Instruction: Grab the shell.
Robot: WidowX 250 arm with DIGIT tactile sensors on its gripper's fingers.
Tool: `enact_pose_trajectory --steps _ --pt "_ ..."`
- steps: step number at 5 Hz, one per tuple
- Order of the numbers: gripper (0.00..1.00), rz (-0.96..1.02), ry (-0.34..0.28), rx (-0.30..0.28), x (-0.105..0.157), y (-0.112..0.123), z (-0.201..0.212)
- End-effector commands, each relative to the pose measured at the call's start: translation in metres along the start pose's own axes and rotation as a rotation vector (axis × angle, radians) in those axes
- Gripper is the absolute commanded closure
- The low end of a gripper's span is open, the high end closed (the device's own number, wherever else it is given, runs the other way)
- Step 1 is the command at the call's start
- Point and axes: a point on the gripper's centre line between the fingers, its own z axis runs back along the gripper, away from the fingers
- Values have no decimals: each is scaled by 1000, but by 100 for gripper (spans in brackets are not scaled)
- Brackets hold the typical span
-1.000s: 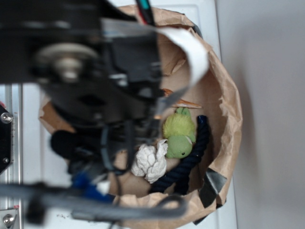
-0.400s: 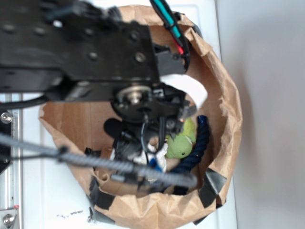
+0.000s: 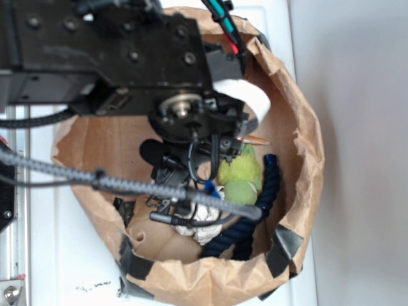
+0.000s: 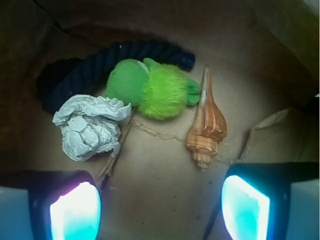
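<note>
The black arm (image 3: 108,57) had shifted a little since the frame just before, so more of the plush toy's fuzzy body showed to its right; a second ago it was only a blur across the left side. It reached down into the crumpled brown paper bag (image 3: 299,146), whose rim was patched with dark tape.

In the wrist view the gripper (image 4: 160,205) was spread wide apart, its two glowing cyan-white fingers (image 4: 75,212) at the bottom corners. It held nothing and touched nothing, with bare bag floor between the fingers.

A thick, twisted dark blue rope (image 4: 100,62) curved along the far side of the bag floor. In front of it lay the green plush toy (image 4: 150,90), a smooth rounded head on the left and a fuzzy lime body on the right. A crumpled white paper ball (image 4: 90,127) sat just left of and below the toy, touching it.

The shell (image 4: 206,125) lay on the bag floor just right of the toy, its thin pointed tip towards the rope and its knobbly whorled end towards the gripper. It was glossy orange-brown with pale stripes, and sat nearer the right finger, clear of it. In the exterior view only its pointed tip (image 3: 255,138) showed past the arm.
</note>
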Motion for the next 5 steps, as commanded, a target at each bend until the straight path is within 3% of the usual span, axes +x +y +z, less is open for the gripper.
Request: enact_pose_trajectory --steps 1,2,3,5 --pt "0 10 -43 24 7 3 15" --pt "0 10 -43 24 7 3 15" --pt "0 -2 -98 61 14 6 -11" --pt "0 -12 -101 79 23 22 -38"
